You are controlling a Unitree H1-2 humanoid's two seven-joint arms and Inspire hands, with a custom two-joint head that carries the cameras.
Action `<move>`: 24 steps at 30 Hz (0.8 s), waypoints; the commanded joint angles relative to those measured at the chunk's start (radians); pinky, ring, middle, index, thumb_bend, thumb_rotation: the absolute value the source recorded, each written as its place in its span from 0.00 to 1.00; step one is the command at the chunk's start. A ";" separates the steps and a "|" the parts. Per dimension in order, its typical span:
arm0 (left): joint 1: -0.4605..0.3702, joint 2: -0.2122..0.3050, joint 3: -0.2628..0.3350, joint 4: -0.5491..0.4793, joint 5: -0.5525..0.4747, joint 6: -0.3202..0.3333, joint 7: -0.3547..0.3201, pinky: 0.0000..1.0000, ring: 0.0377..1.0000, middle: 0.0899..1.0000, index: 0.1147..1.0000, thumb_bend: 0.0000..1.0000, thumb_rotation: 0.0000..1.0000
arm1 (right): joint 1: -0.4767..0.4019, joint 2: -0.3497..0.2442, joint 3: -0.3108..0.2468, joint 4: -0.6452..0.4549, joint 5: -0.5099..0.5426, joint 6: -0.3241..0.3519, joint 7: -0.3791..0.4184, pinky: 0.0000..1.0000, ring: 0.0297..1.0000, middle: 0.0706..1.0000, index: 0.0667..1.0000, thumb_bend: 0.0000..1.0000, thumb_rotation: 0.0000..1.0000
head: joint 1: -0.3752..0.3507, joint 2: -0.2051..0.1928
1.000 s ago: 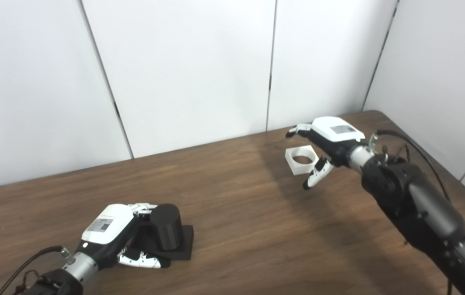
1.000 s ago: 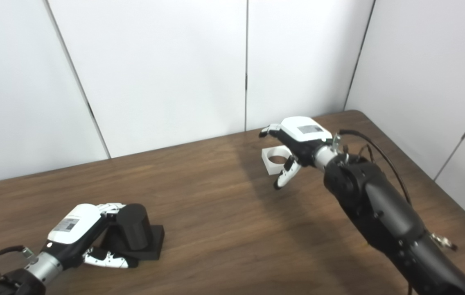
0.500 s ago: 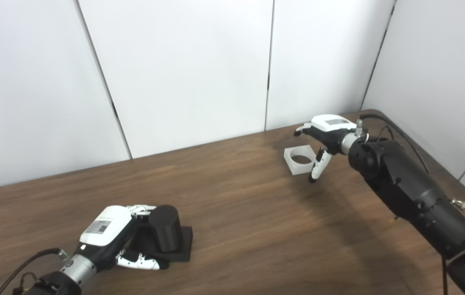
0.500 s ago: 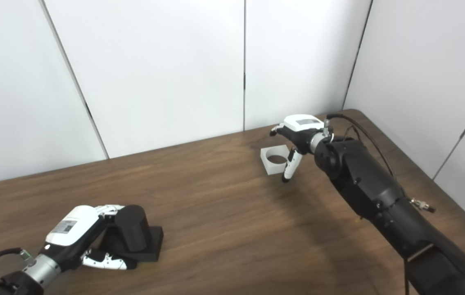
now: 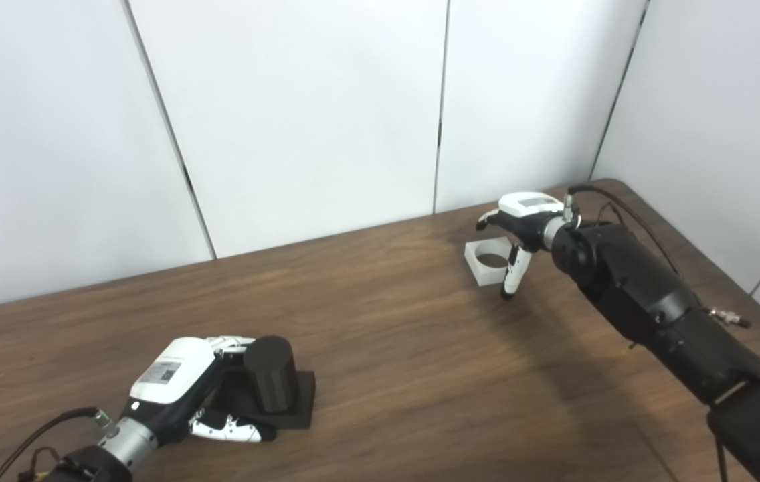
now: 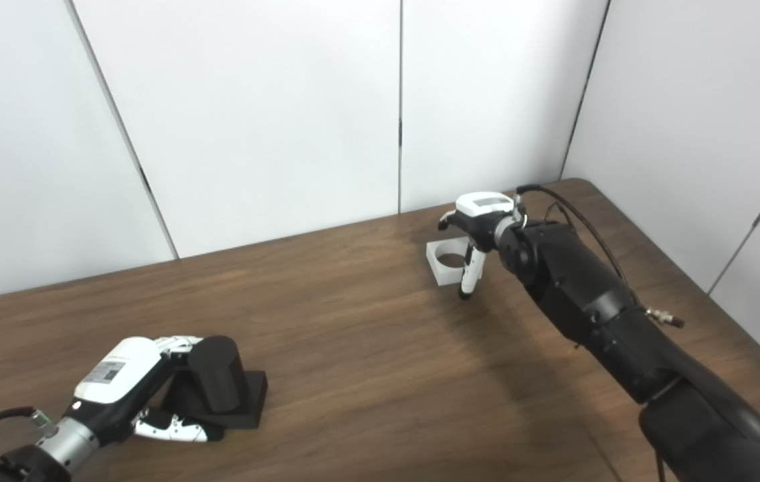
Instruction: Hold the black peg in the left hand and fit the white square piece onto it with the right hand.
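The black peg [image 5: 271, 373], a short cylinder on a flat square base, rests on the table at the lower left. My left hand [image 5: 182, 388] is wrapped around it, fingers behind the cylinder and thumb along the base's front edge. At the far right of the table lies the white square piece [image 5: 489, 260], flat, with a round hole through it. My right hand [image 5: 522, 224] hovers at its right edge, open, fingers arched over its far side and thumb [image 5: 510, 276] pointing down beside its near right corner. I cannot tell whether the thumb touches the piece.
The brown wooden table [image 5: 387, 361] ends at a rounded corner on the far right. White wall panels stand close behind it. My right forearm [image 5: 647, 301] stretches across the table's right side.
My right hand has dropped and drawn in toward the white piece, the thumb swinging down beside it. The left hand and peg have stayed put.
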 commanded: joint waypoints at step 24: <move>0.096 0.047 -0.059 -0.014 0.050 -0.012 -0.135 0.81 0.82 0.79 0.52 0.96 0.14 | -0.104 -0.008 0.091 0.107 -0.047 0.031 -0.008 0.88 0.82 0.74 0.46 0.56 0.14 | 0.005 0.023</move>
